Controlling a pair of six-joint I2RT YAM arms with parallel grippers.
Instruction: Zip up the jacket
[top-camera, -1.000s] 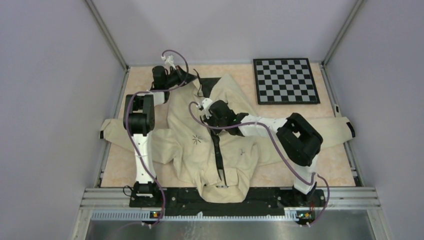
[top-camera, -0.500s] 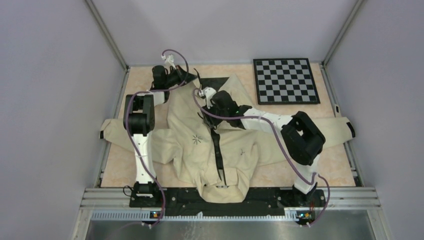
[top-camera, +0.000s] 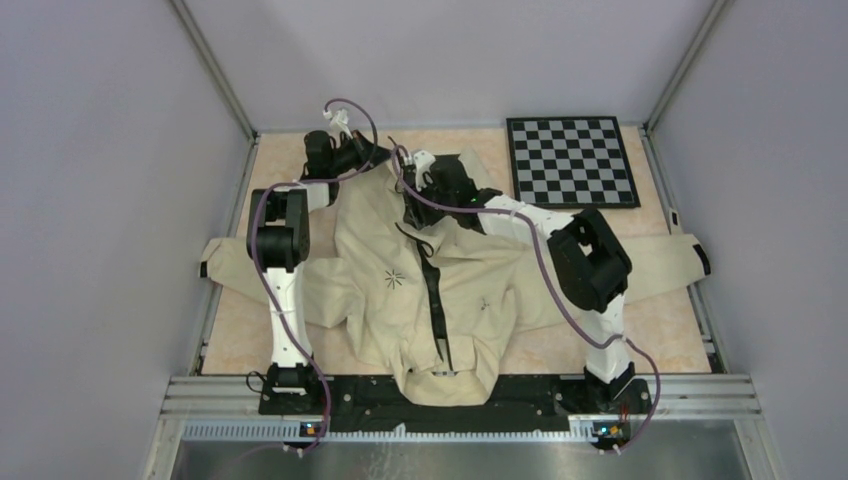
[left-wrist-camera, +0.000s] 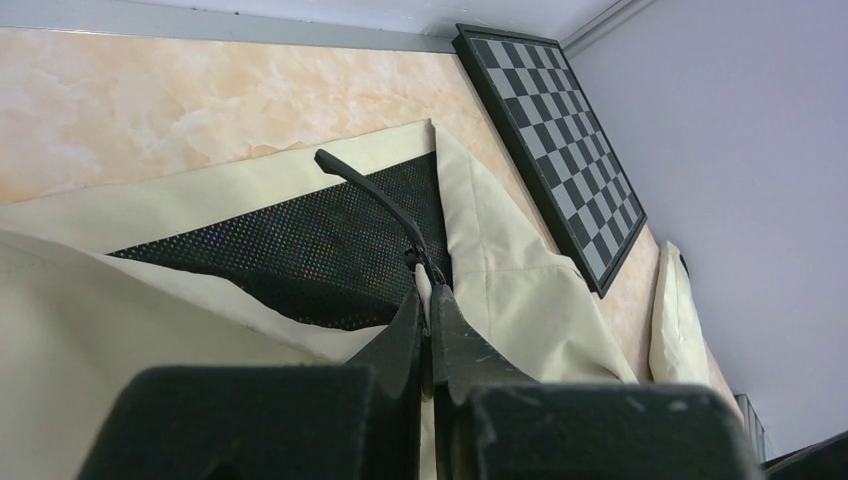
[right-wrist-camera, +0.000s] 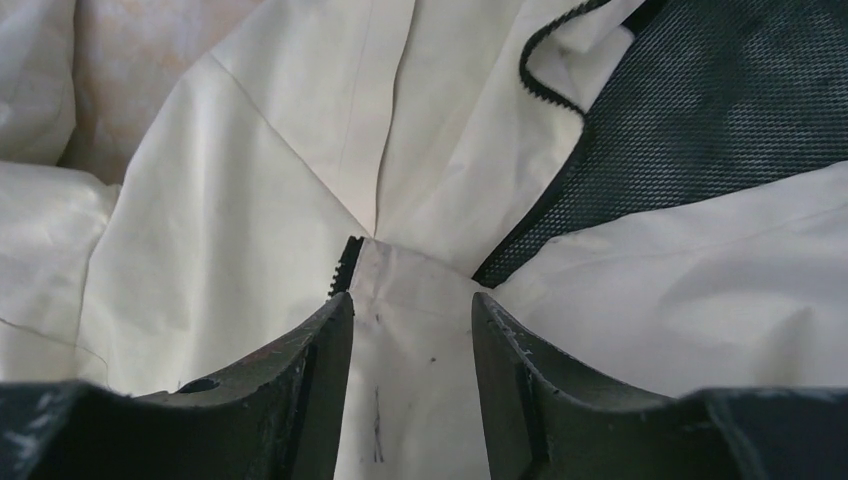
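1. Top external view: the cream jacket (top-camera: 370, 290) lies spread on the tabletop (top-camera: 240, 345). Its collar is at the far side, its hem drapes over the near edge, and its sleeves stretch left and right. The black zipper (top-camera: 433, 300) runs down the middle of the front. Both arms reach to the collar. A chessboard (top-camera: 571, 162) lies at the far right.
2. Left wrist view: the left pincer (left-wrist-camera: 428, 305) has its fingers pressed together, clamped on the jacket's front edge. From there a black zipper tape (left-wrist-camera: 365, 180) curves upward. Black mesh lining (left-wrist-camera: 300, 250) shows just beyond.
3. Right wrist view: the right pincer (right-wrist-camera: 410, 325) has its fingers apart over cream fabric. A short run of zipper teeth (right-wrist-camera: 345, 265) sits just beside one fingertip. Whether the fingers touch the cloth cannot be told.
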